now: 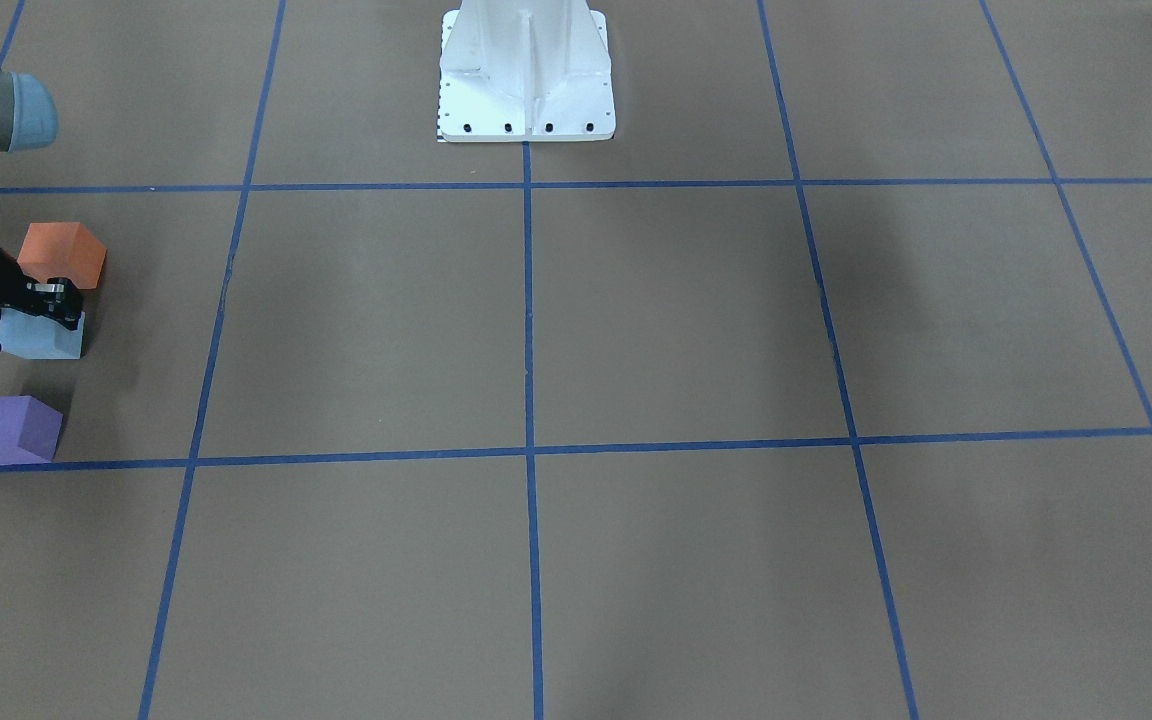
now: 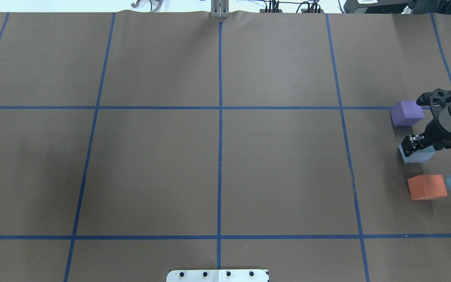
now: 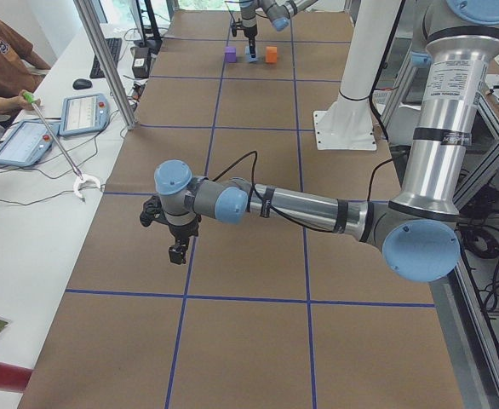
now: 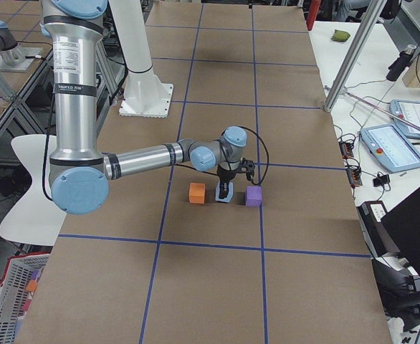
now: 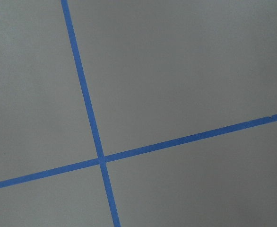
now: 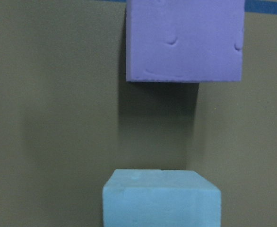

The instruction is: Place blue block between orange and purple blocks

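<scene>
Blue foam block point(image 1: 41, 340) sits on the brown paper-covered table point(image 1: 536, 330), in the gap between the orange foam block point(image 1: 64, 253) and the purple foam block point(image 1: 12, 428). It touches neither of them. The three make a short row running away from the robot, with orange nearest its base and purple farthest.

The right gripper point(image 1: 56, 300) hangs directly over the blue block, so the block lies straight below the jaws and level with their tips, not off to one side. The jaws seem to straddle its upper sides. Whether they clamp it or stand just clear of it I cannot tell, since the right wrist view shows only the block's top face and the purple block beyond, with no fingers in frame.

The block is close to cubic, so no long axis governs the grip. If the jaws part, a straight lift should clear both neighbours.

The left gripper point(image 3: 178, 253) hovers well apart over bare table, and I cannot tell its jaw state.
</scene>
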`<state>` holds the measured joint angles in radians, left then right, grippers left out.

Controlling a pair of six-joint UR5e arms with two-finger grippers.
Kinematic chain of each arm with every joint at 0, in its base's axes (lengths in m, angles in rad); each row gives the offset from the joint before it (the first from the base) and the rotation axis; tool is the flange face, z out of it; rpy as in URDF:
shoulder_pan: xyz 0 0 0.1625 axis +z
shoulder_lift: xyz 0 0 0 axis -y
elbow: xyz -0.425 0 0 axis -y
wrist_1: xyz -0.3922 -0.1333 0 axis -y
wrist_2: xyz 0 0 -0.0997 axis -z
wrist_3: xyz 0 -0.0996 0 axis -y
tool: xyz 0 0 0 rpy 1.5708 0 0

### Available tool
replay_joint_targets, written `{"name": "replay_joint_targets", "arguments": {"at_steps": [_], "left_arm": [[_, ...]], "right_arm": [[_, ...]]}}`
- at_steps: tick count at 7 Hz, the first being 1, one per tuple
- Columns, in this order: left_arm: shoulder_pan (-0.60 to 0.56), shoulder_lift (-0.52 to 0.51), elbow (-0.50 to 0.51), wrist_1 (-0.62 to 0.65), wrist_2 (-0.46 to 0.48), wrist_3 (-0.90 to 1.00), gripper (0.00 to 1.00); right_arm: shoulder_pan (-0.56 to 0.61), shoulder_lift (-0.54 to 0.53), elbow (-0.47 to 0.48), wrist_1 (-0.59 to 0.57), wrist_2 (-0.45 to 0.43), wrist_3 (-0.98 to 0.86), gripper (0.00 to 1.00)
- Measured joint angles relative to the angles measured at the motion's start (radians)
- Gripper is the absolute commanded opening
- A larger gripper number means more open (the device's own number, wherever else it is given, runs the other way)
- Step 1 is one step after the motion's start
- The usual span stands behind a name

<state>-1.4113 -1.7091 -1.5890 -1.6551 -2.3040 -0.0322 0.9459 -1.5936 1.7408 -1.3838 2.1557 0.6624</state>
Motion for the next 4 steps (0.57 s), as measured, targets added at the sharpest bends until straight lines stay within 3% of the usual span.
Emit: {"name": "replay_joint_targets", "arguments": {"at_steps": [2,4], "left_arm": [[0.0,0.0,0.0,0.0,0.0,0.0,1.0],[0.0,-0.001,0.0,0.0,0.001,0.001,1.0]], "right_arm": [[0.006,0.001,0.037,-0.001,0.003,-0.001,1.0],[0.088,-0.005,0.128,-0.038,0.023,-0.016,1.0]]}}
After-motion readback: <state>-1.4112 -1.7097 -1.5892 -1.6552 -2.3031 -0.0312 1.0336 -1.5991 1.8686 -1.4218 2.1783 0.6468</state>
